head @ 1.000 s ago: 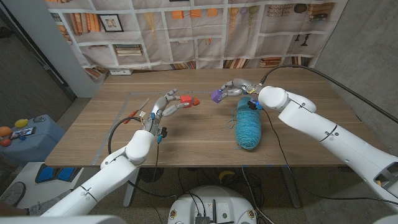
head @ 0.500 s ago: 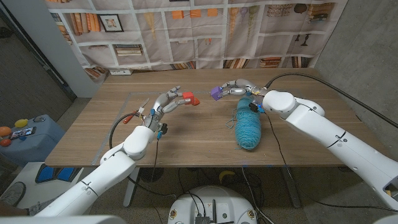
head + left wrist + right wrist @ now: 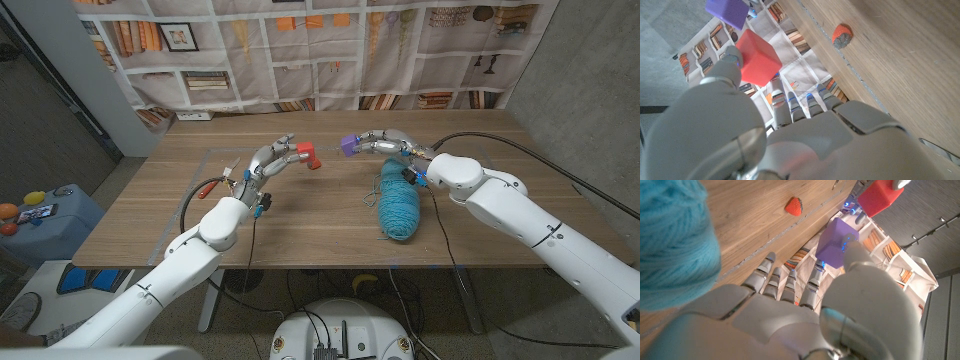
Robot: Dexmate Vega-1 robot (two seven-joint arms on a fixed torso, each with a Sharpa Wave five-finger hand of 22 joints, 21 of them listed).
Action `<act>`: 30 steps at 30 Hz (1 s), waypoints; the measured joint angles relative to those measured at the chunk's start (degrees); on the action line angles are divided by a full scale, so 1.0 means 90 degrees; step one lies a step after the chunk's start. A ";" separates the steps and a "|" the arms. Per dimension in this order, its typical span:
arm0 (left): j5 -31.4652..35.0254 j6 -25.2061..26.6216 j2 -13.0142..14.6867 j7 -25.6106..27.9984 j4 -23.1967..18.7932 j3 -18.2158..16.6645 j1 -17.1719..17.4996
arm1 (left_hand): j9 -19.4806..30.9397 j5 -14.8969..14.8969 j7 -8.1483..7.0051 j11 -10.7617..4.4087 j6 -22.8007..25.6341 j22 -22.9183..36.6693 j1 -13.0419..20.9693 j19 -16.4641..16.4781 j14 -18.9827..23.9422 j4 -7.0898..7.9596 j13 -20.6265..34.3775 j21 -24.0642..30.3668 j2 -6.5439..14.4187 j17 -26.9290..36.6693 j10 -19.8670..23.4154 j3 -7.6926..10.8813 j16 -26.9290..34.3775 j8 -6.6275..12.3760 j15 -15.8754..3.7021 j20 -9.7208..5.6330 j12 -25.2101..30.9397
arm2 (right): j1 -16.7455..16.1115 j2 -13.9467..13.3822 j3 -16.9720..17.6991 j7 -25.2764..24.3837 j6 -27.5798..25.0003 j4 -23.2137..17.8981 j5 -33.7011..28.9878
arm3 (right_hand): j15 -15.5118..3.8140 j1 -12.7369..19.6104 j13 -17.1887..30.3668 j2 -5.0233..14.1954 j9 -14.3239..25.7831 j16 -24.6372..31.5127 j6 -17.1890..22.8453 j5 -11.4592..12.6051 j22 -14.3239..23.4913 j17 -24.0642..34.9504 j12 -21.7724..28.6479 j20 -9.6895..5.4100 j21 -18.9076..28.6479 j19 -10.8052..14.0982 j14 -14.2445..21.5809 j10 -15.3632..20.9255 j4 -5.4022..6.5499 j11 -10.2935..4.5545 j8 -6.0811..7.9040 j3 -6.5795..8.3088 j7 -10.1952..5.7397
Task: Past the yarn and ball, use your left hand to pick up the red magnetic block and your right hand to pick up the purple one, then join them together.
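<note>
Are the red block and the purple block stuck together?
No, the red block and the purple block are apart, with bare table showing between them.

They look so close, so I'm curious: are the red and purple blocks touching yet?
Apart. The head view shows bare table between the red block in the left hand and the purple block in the right hand.

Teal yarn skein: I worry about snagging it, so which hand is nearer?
Right. The right hand holds the purple block just beyond the yarn skein; the left hand is farther off.
</note>
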 measured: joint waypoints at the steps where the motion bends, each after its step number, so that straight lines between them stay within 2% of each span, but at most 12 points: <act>1: -0.0032 -0.0039 -0.0023 -0.0034 0.0037 0.0013 -0.0025 | 0.0000 0.0000 0.0000 0.0000 0.0000 0.0000 -0.0003 0.0000 0.0000 0.0000 0.0000 0.0000 0.0003 0.0000 0.0000 0.0000 0.0000 -0.0001 0.0000 0.0000 0.0000 | -0.0022 0.0006 0.0013 -0.0017 0.0083 0.0018 0.0108 | 0.0000 0.0000 0.0000 0.0000 0.0000 0.0000 0.0000 0.0000 0.0000 0.0000 0.0000 0.0000 0.0000 0.0000 0.0000 0.0000 0.0008 0.0000 0.0000 -0.0023 0.0000; 15: -0.0309 -0.0341 -0.0140 -0.0310 0.0195 0.0078 -0.0180 | 0.0035 -0.0019 -0.0003 0.0000 -0.0003 0.0000 -0.0022 0.0000 0.0000 0.0001 0.0000 0.0000 0.0022 0.0000 0.0000 -0.0052 0.0000 -0.0011 0.0000 0.0000 0.0000 | -0.0215 0.0166 0.0124 0.0029 0.0810 0.0330 0.0970 | 0.0069 0.0026 0.0000 0.0026 -0.0011 -0.0032 0.0000 0.0024 0.0000 0.0028 0.0000 -0.0011 -0.0024 -0.0101 -0.0069 0.0031 0.0026 0.0038 0.0000 -0.0059 0.0000; 30: -0.0511 -0.0452 -0.0232 -0.0500 0.0289 0.0158 -0.0300 | 0.0035 -0.0019 -0.0004 0.0024 -0.0004 0.0000 -0.0020 0.0000 0.0000 -0.0007 0.0000 0.0000 0.0020 0.0000 -0.0024 -0.0062 0.0000 -0.0011 0.0000 0.0000 0.0000 | -0.0275 0.0295 0.0127 0.0202 0.1225 0.0559 0.1578 | 0.0068 0.0025 0.0000 0.0025 -0.0048 -0.0032 0.0000 0.0049 0.0000 0.0058 0.0000 -0.0012 -0.0024 -0.0102 -0.0068 0.0035 0.0043 0.0103 0.0000 -0.0094 0.0000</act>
